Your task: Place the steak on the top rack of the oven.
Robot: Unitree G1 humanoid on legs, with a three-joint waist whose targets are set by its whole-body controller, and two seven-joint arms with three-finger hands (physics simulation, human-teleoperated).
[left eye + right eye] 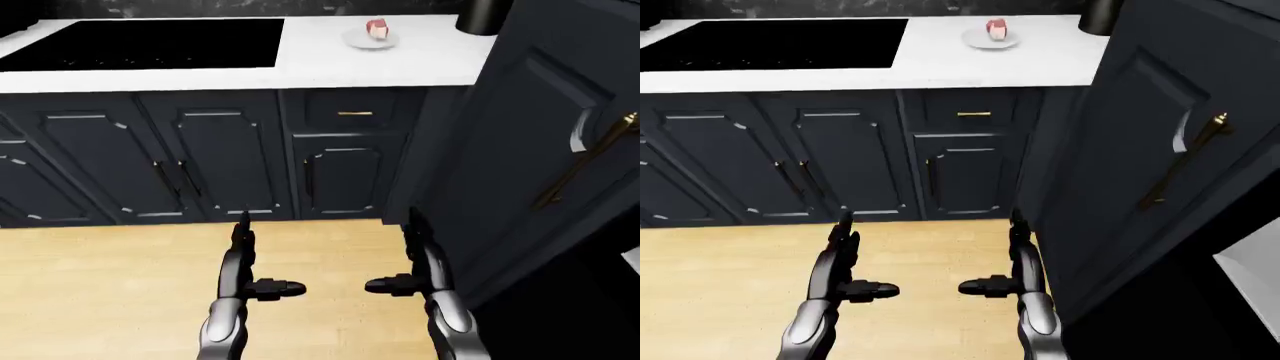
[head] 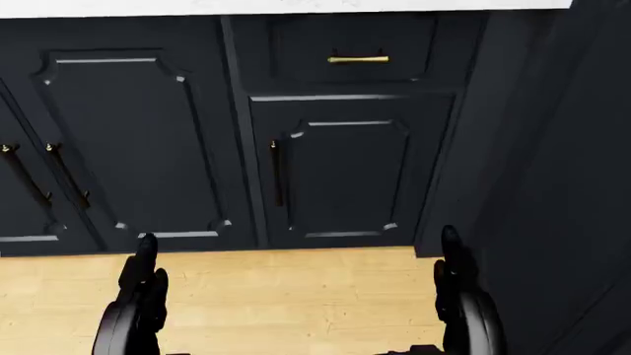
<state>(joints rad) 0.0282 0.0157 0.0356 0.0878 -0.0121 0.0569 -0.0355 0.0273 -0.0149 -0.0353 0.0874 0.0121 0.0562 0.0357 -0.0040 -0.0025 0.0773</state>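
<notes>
A dark blue kitchen with a white stone counter [image 1: 400, 64] and a light wooden floor [image 1: 100, 285] fills the eye views. The small red and pink steak [image 1: 377, 28] sits on a little round white plate [image 1: 368, 42] on the counter, near the top of the left-eye view. It is tiny, so its shape is hard to make out. A flat black stove top [image 1: 150, 43] lies in the counter, well apart to the left of the plate. A round black pot [image 1: 482, 16] stands right of the plate, cut off at the top edge.

Below the counter are dark blue cupboard doors [image 1: 210, 157] and a drawer with a small gold handle [image 1: 354, 113]. A tall dark blue panel with a long gold handle [image 1: 1185, 161] fills the right side.

The left hand [image 1: 250, 281] and right hand [image 1: 415, 281] hang low over the floor, far from the steak. Each has fingers pointing up and a thumb poking inward, spread and holding nothing.

The head view looks lower. It shows only cupboards, floor and the tops of both hands, not the steak or plate.
</notes>
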